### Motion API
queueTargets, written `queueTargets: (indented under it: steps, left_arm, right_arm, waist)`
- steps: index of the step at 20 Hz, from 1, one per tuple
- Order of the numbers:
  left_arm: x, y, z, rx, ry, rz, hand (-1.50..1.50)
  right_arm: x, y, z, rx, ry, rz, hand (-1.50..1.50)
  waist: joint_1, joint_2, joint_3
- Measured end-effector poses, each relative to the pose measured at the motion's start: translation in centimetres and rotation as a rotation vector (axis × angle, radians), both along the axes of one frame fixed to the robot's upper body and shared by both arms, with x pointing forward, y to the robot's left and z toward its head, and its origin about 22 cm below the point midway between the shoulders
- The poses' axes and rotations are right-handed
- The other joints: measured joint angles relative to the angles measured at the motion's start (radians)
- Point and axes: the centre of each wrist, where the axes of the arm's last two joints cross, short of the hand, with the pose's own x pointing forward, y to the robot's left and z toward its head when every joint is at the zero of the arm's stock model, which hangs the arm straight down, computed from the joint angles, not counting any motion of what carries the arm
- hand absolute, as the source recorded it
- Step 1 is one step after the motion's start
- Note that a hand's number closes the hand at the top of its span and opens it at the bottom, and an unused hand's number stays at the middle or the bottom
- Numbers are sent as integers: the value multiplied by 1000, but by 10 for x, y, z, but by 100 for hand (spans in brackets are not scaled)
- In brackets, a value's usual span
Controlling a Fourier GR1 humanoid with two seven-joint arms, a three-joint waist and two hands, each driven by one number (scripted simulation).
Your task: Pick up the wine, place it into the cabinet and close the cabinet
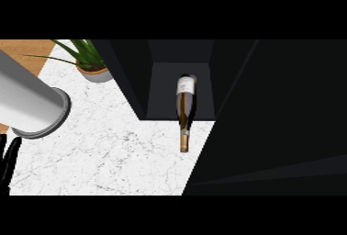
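The wine bottle (184, 108) lay on its side, its base and white label at the far end inside the open cabinet (180, 89) and its slim neck running toward the near side, out over the cabinet's front edge above the white marble counter (115, 151). Its long axis ran almost straight from far to near, tilted only a little, with the mouth pointing near. From where I stood, the trouble looked plain enough: with the neck sticking out past the opening, a door swung shut would likely strike the glass, either stopping short or knocking the bottle round; and being round and lying flat, the bottle might roll sideways if nudged. I judged it needed pushing farther in before any closing. A broad dark panel (271, 137) filled the right side, which may have been the door standing open, though I could not be sure. The left hand (9, 156) showed only as dark fingers at the near left edge, below a grey cylindrical object, holding nothing, and I could not tell whether they were spread or curled. The right hand was not to be seen. A potted plant (92, 62) stood at the far left, well apart from the bottle.
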Motion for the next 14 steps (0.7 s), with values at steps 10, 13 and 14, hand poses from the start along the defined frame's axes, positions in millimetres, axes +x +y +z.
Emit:
queueTargets:
  steps: [10,13,14]
  left_arm:
    - [8,24,10,0,6,-19,-150]
    - [12,30,16,-10,5,-32,-150]
    - [11,29,15,-14,6,-36,-150]
  right_arm:
    - [2,25,5,22,-84,-47,150]
    - [2,28,7,0,-127,-73,150]
    - [3,30,9,-12,-137,-76,150]
  waist:
    - [6,0,-2]
    - [8,1,-2]
    - [10,1,-2]
